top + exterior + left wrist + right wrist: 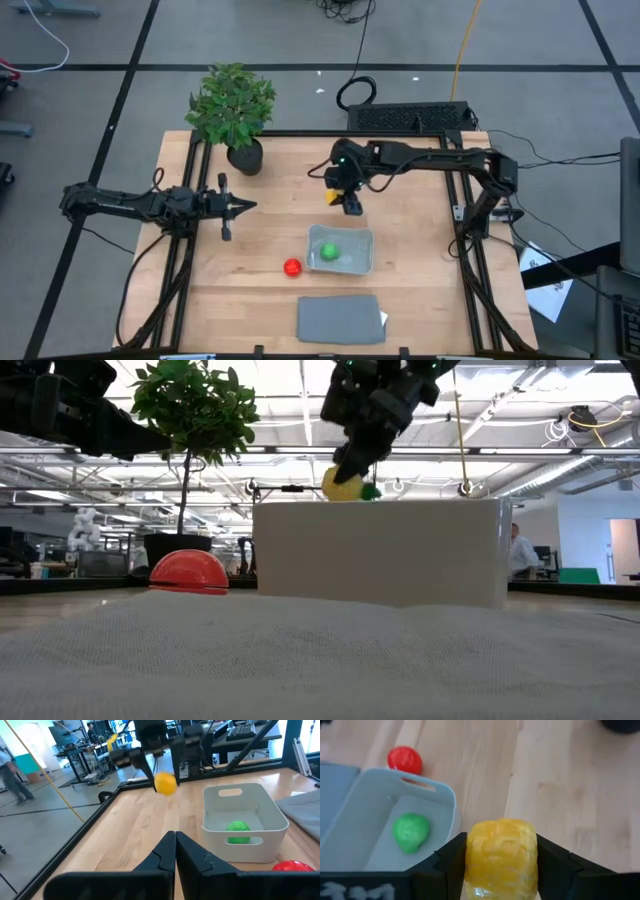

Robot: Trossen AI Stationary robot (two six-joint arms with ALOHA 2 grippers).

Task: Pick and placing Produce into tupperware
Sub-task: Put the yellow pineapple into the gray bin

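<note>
My right gripper [350, 203] hangs above the table, on the far side of the tupperware [341, 250], shut on the yellow produce [501, 855] with a green tip [372, 491]. The opaque light-grey tub rests on its base and the green ball [330, 252] lies inside it. The red ball [292, 267] rests on the wood just left of the tub. My left gripper [246, 207] waits shut above the table's left half, pointing toward the tub. My right gripper pinches the yellow produce by its two sides [470, 857] between the two fingers [451, 857], coming from above and pointing down. The fruit is lifted clear of the table, its green tip sticking out sideways in the low view.
A leafy potted plant [235, 110] stands at the far left of the table. A flat grey cloth [340, 318] lies near the front edge, below the tub. Bare wood lies between the tub and my left gripper.
</note>
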